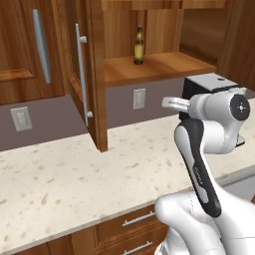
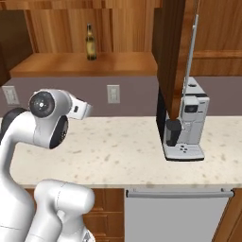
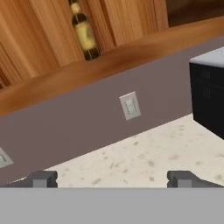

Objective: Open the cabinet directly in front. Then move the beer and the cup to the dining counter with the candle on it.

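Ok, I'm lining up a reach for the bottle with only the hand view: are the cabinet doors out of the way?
Observer: Yes. In the left base view the cabinet door stands wide open, left of the beer.
Operator: And on the other side?
Observer: In the right base view a second door stands open over the coffee machine, right of the shelf.
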